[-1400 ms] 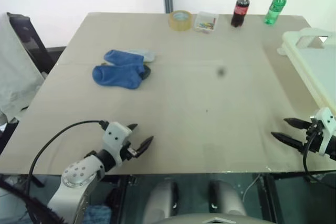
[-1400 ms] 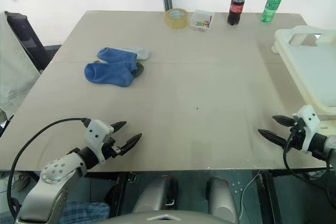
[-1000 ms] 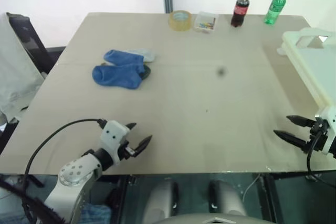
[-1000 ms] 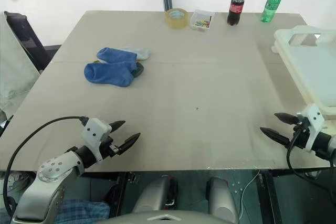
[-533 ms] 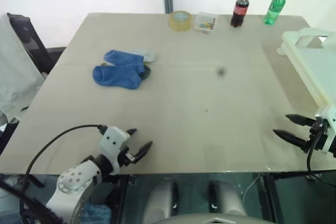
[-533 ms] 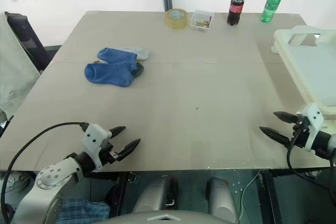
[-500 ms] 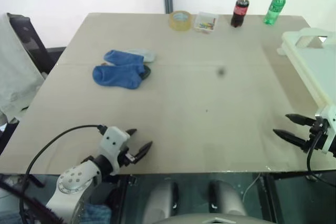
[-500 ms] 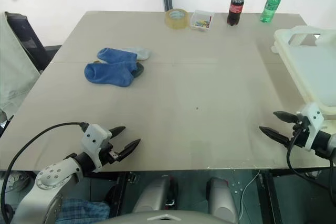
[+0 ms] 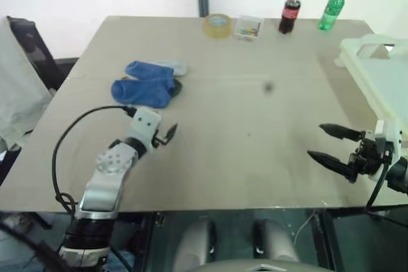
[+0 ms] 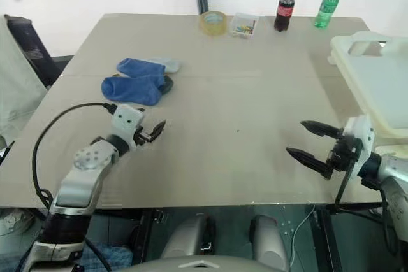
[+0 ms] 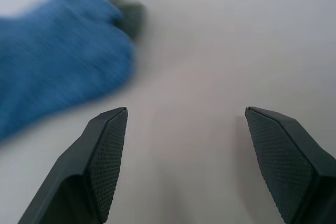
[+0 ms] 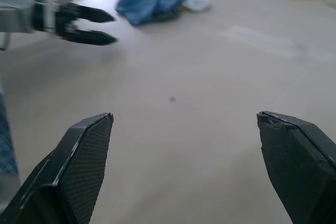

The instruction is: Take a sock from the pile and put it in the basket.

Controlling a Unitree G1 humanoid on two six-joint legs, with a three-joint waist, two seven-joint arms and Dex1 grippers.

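My right gripper (image 10: 312, 143) hangs over the near right part of the table (image 10: 255, 106), fingers spread wide and empty, pointing across toward my left. My left gripper (image 10: 155, 130) is out over the near left part of the table, also spread wide with nothing between its fingers, aimed toward the pile (image 10: 141, 79). In my left wrist view the royal-blue sock (image 11: 52, 61) lies just ahead of my fingertips (image 11: 113, 129), not touching them, with a dark grey sock (image 11: 134, 17) at its far edge. The pile sits on the left half of the table, a pale grey-blue sock (image 10: 171, 65) peeking out behind the blue ones. The basket (image 10: 376, 87) stands at the right edge, well apart from the pile. Along the far edge stand a tape roll (image 10: 212, 22), a small clear box (image 10: 242, 24), a cola bottle (image 10: 282, 8) and a green bottle (image 10: 324, 6).
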